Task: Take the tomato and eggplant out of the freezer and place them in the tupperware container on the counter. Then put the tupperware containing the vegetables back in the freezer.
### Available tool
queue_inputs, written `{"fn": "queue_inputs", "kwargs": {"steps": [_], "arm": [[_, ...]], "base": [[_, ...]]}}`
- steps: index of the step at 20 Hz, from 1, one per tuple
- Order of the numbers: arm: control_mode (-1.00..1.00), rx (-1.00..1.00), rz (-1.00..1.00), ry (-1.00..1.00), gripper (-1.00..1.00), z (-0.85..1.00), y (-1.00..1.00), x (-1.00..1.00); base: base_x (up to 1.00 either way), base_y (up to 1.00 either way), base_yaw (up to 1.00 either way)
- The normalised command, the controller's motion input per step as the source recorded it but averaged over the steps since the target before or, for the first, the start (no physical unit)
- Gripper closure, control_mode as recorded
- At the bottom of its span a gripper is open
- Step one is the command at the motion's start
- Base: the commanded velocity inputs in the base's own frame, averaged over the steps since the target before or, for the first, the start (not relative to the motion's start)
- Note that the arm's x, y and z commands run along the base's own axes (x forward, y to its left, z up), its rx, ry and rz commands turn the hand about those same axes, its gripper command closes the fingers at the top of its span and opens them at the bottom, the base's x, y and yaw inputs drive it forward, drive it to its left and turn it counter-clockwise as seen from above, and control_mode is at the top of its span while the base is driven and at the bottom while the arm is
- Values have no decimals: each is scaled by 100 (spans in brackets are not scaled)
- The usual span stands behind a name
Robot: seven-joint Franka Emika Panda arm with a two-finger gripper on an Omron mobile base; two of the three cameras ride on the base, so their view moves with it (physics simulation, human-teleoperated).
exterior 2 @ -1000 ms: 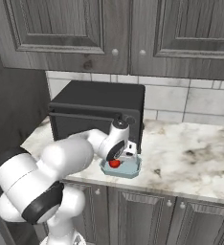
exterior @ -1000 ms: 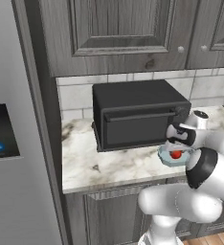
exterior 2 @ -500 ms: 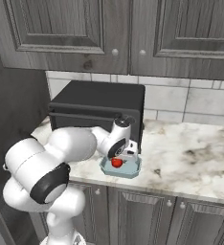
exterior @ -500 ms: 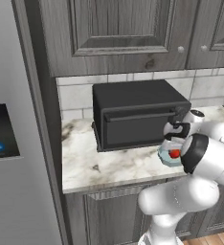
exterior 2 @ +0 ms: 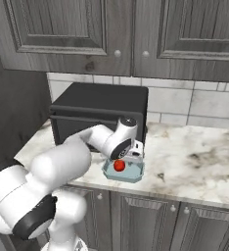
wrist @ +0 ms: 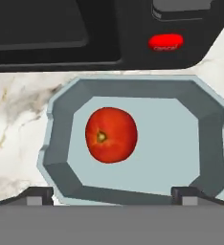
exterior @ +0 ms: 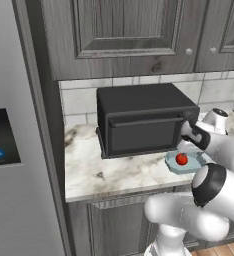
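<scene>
Hand view cuts off the black microwave (wrist: 109, 28) above the tomato (wrist: 111, 135).

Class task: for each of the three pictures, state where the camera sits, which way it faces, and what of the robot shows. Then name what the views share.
Left base view: behind the arm's left, looking forward and down at the counter, microwave and freezer; arm at lower right.
Right base view: behind the arm's right, facing the same counter; arm at lower left, gripper over the container.
Hand view: on the hand, looking down into the container; open finger tips at the bottom.
Shared: tomato in the container.
</scene>
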Motion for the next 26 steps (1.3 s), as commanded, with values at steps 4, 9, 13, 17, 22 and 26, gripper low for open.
{"fn": "queue_inputs", "kwargs": {"steps": [4, 9, 13, 17, 22, 26], "arm": [[-100, 0, 0, -17, -100, 97, 0, -88], [-100, 0, -2, -8, -100, 100, 9, -95], [-100, 0, -5, -1, -100, 100, 34, -98], [-100, 0, -13, 0, -100, 100, 54, -98], [-100, 0, -24, 5, -100, 90, 52, -88], [-100, 0, -22, 10, -100, 66, 35, -65]], "base": [[0, 0, 0], [0, 0, 0], [0, 0, 0], [0, 0, 0], [0, 0, 0], [0, 0, 0]]}}
